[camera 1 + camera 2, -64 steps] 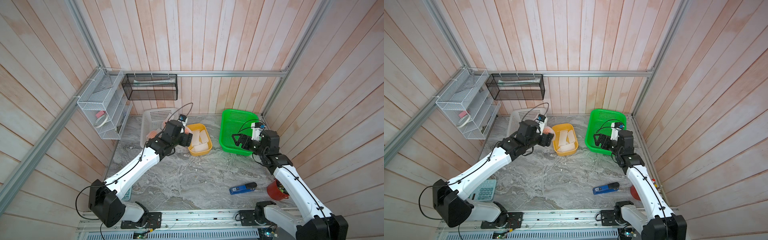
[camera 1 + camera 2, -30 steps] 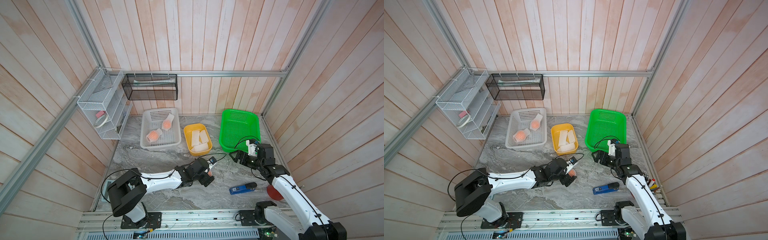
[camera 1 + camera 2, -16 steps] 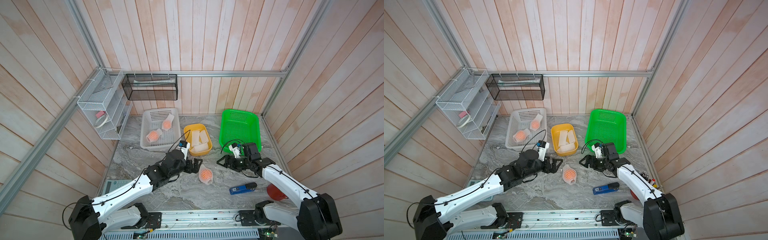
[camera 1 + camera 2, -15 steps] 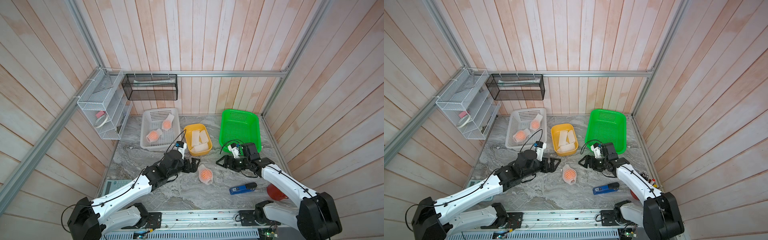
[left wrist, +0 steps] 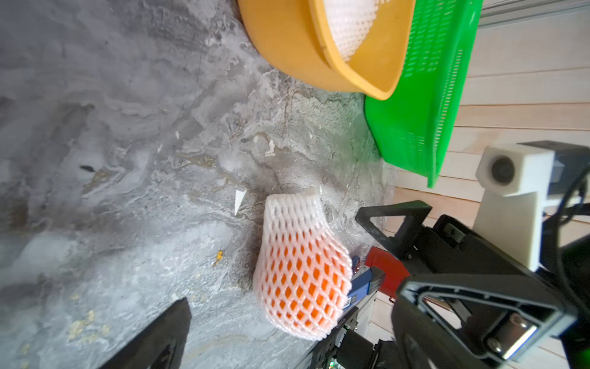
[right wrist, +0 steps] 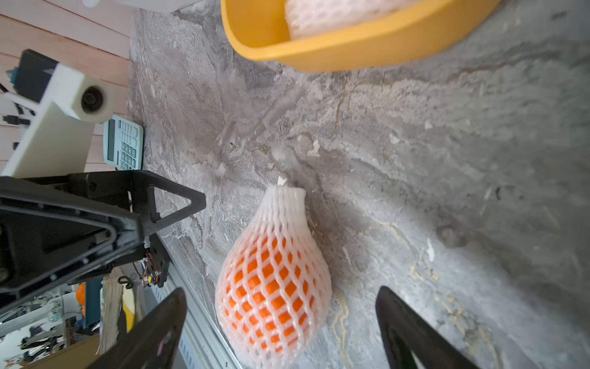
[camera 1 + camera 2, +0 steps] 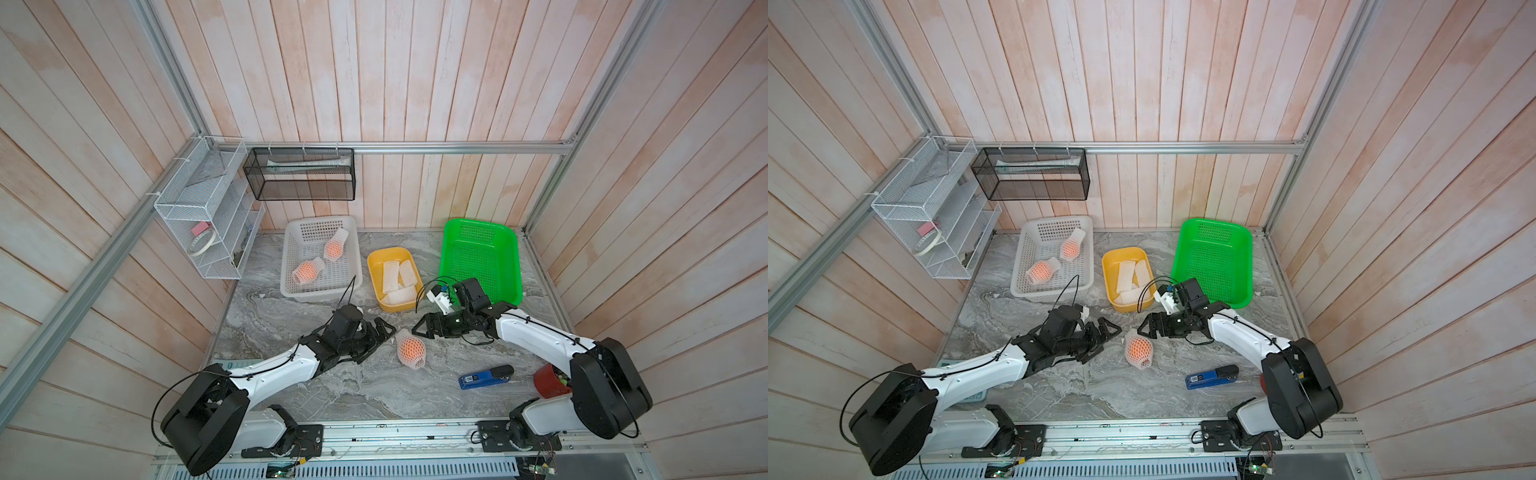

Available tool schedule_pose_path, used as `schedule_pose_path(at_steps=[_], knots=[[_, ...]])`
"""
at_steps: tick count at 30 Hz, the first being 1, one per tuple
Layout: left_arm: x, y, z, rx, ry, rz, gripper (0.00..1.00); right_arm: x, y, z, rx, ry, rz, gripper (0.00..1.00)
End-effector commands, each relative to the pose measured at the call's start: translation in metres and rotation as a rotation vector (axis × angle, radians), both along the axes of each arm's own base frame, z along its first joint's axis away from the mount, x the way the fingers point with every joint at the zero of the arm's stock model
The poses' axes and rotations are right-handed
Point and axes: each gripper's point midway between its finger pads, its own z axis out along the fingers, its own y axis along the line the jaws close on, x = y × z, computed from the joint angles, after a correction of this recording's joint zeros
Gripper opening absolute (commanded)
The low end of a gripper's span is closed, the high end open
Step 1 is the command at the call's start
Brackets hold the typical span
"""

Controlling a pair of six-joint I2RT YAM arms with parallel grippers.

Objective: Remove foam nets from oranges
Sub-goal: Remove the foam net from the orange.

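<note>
- With both arms low over the table (image 7: 332,386), my left gripper (image 7: 379,343) stands wide open and holds nothing, its tips just beside the orange.
- Right gripper (image 7: 417,330) is spread just as wide and is also empty. It faces the left one across the fruit, and in both wrist views neither touches it.
- Between them the orange (image 7: 409,348) lies on the table, fully wrapped in its net (image 6: 285,204), with the slack tube end toward the bowl.
- Behind it, the bowl (image 7: 395,307) holds a few empty nets (image 7: 399,276).
- Left of that, the white basket (image 7: 286,262) holds two more oranges (image 7: 306,272), both sleeved.
- At the right, the green basket (image 7: 444,257) looks empty, and I see no bare fruit anywhere.
- By my reading, every orange in view is yet to be stripped. The one on the table is set up for the first pull, and the basket pair comes after.
- Next I would pinch the slack end with one gripper and steady the fruit with the other.
</note>
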Motion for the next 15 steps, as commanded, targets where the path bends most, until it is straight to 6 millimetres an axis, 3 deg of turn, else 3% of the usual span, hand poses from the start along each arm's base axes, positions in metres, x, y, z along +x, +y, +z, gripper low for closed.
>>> schedule_pose_path(at_steps=[1,5,8,15], knots=[[-0.001,0.008,-0.007,-0.004,-0.007,-0.003,1.0,-0.001,0.006,0.005,-0.058,-0.031,0.077,0.94],[-0.002,0.021,-0.013,0.035,-0.025,-0.008,1.0,-0.017,0.015,-0.01,-0.162,0.001,0.153,0.94],[-0.003,0.027,-0.014,0.057,-0.037,-0.021,1.0,-0.017,0.016,-0.021,-0.224,0.02,0.147,0.91],[-0.011,0.038,-0.02,0.056,-0.035,-0.02,1.0,-0.016,0.029,-0.025,-0.311,0.001,0.186,0.92]])
